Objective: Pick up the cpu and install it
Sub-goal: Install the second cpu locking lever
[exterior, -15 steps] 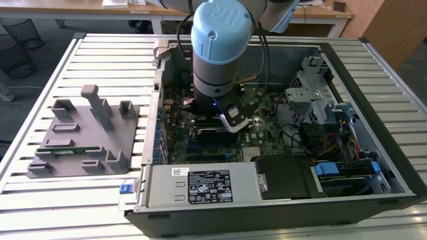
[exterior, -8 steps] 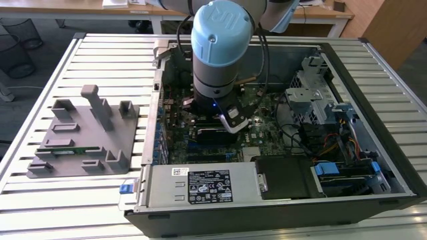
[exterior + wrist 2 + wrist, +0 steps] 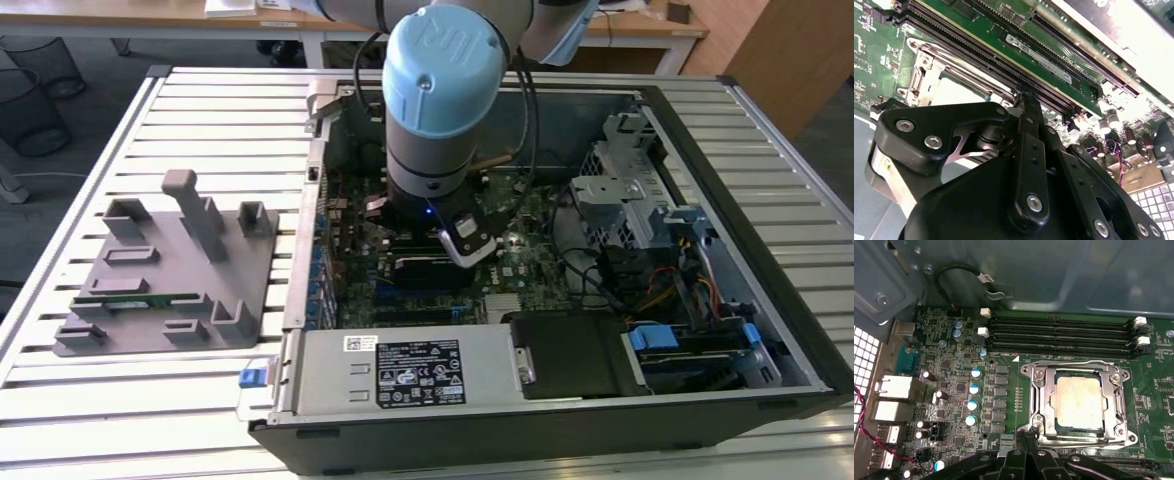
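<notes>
The cpu (image 3: 1079, 402), a flat square chip with a dull silver top, lies seated in the motherboard socket, with the metal load frame (image 3: 1041, 390) around its edges. In the second wrist view the cpu (image 3: 956, 90) shows just past my gripper. My gripper (image 3: 1026, 436) hangs right at the socket's near edge, its fingers closed together with nothing between them. The second wrist view looks along the black linkages to the same shut gripper (image 3: 1025, 100). In the exterior view my arm (image 3: 434, 100) reaches down into the open computer case (image 3: 747, 330) over the board.
Several black memory slots (image 3: 1059, 335) run beside the socket, and capacitors (image 3: 973, 405) stand on its other side. A grey parts fixture (image 3: 174, 270) holding a green memory stick (image 3: 140, 298) sits at the exterior view's left. The power supply (image 3: 400, 370) and drive cage (image 3: 627, 190) crowd the case.
</notes>
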Robot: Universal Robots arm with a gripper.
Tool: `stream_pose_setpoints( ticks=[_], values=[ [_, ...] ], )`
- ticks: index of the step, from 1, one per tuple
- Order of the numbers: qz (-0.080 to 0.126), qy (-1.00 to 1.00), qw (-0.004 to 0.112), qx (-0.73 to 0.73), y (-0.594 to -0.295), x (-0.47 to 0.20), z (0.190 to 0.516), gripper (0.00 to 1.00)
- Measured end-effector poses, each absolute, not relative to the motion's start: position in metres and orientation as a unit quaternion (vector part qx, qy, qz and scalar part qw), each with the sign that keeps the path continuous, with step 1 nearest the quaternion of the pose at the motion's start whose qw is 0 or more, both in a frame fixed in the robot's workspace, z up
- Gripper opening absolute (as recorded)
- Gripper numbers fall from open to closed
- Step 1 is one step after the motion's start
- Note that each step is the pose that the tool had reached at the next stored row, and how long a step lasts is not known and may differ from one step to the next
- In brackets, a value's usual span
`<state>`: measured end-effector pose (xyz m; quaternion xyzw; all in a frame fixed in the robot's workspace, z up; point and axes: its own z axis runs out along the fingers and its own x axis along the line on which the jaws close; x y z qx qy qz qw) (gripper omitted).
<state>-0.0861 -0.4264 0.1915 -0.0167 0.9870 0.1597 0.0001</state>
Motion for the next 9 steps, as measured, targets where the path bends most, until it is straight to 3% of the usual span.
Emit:
stream_pose_setpoints(
  ticks=[9],
  values=[
    [0.164,0.986,0.0,-0.017,-0.4264,-0.0861,0.1896,0.11]
  ],
)
